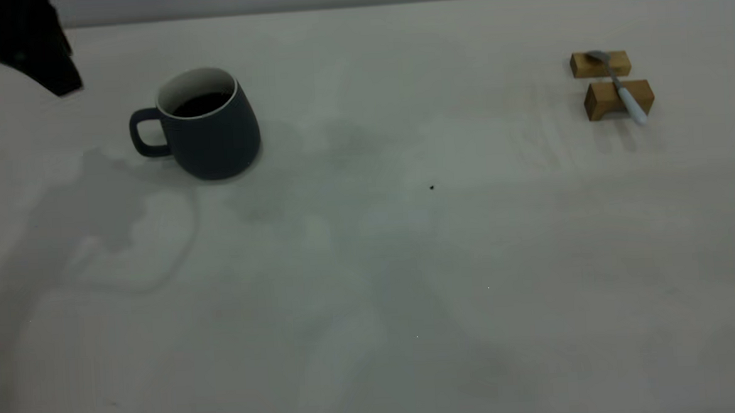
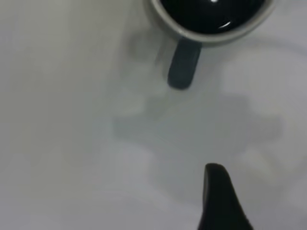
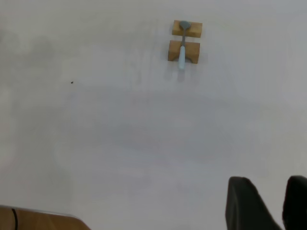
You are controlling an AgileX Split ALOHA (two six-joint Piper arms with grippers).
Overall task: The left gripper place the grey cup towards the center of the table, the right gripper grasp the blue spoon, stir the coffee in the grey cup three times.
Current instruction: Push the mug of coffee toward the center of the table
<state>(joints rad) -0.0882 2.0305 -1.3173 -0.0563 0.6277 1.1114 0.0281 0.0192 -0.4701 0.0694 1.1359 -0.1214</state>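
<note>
The grey cup (image 1: pixel 209 128) is seen standing upright on the left part of the tabletop (image 1: pixel 408 261), its loop handle turned toward the left edge of the exterior view. The coffee (image 1: pixel 202 104) is held inside it, dark and flat against the white inner wall.

The left gripper (image 1: pixel 25 45) is seen in the upper left corner of the exterior view, raised above the tabletop and well apart from the cup's handle. Only one dark finger (image 2: pixel 220 201) is shown in the left wrist view, short of the handle, but its fingers are open.

The blue spoon (image 1: pixel 622 89) is laid across two tan wooden blocks (image 1: pixel 616 98) at the far right of the tabletop, its metal bowl resting on the farther block and its pale blue handle overhanging the nearer one.

The right gripper (image 3: pixel 276 203) is found only in the right wrist view, well apart from the spoon and blocks. Its two fingers (image 3: pixel 247 203) are set with a narrow gap between them, and nothing is held.

A tiny dark speck (image 1: pixel 432 187) is marked near the tabletop's middle.
</note>
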